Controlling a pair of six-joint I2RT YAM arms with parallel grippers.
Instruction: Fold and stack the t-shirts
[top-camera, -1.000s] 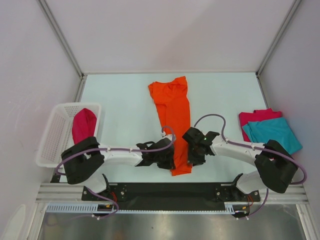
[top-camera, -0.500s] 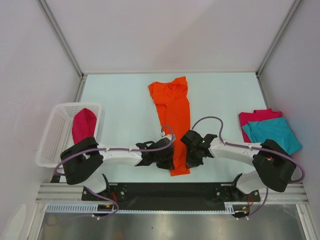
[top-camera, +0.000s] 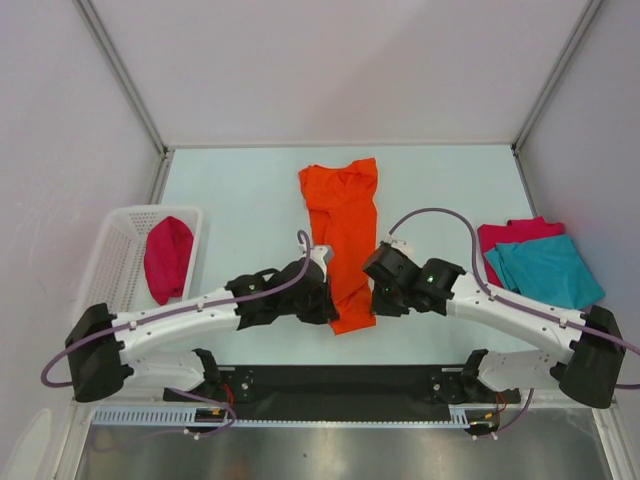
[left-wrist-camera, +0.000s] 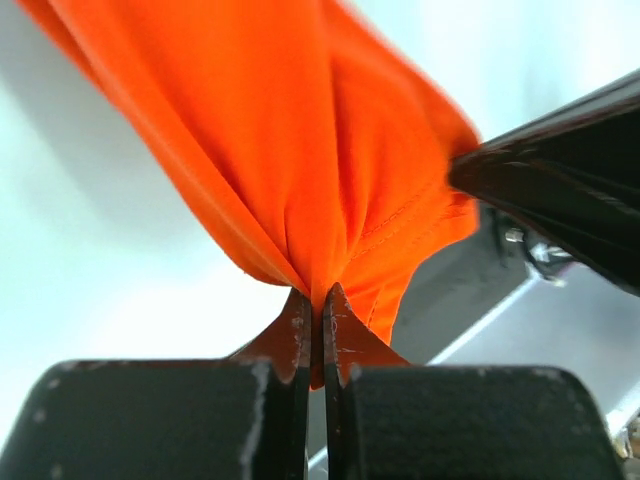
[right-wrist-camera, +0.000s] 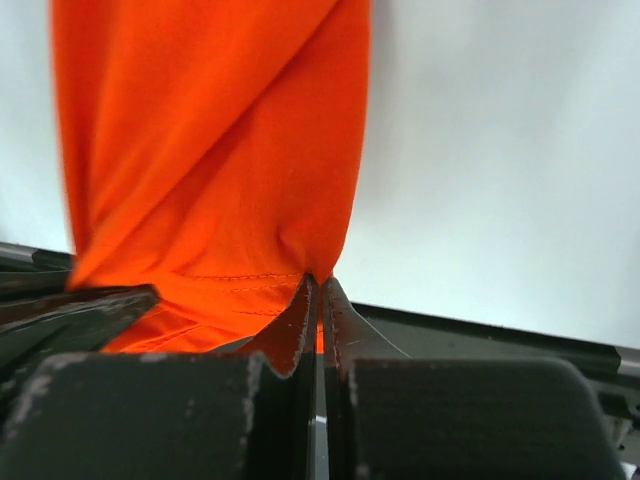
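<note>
The orange t-shirt (top-camera: 345, 230) lies as a long narrow strip down the middle of the table (top-camera: 240, 200), its collar end far and its hem end near. That near end now sits a little farther from the table's front edge than a second ago, and it looks lifted and gathered rather than flat. The left gripper (left-wrist-camera: 318, 315) is pinched tight on the hem's left corner, with cloth puckering out of its closed tips. The right gripper (right-wrist-camera: 318, 300), which stood part open beside the cloth a second ago, has now closed on the right corner. Both arms have also reached forward from their bases. I judge that the hem is secured on both sides and the fold toward the far end is beginning.

At the right edge a folded teal t-shirt (top-camera: 548, 268) rests on a crimson t-shirt (top-camera: 512, 233). Another crimson one (top-camera: 167, 258) lies bunched in the white basket (top-camera: 112, 255) at the left.

From above, the wrist bodies cover both sets of fingertips. The wrist views do not show how many layers each pinch holds, or how high the hem hangs. The teal shirt hides most of the crimson one beneath it.
</note>
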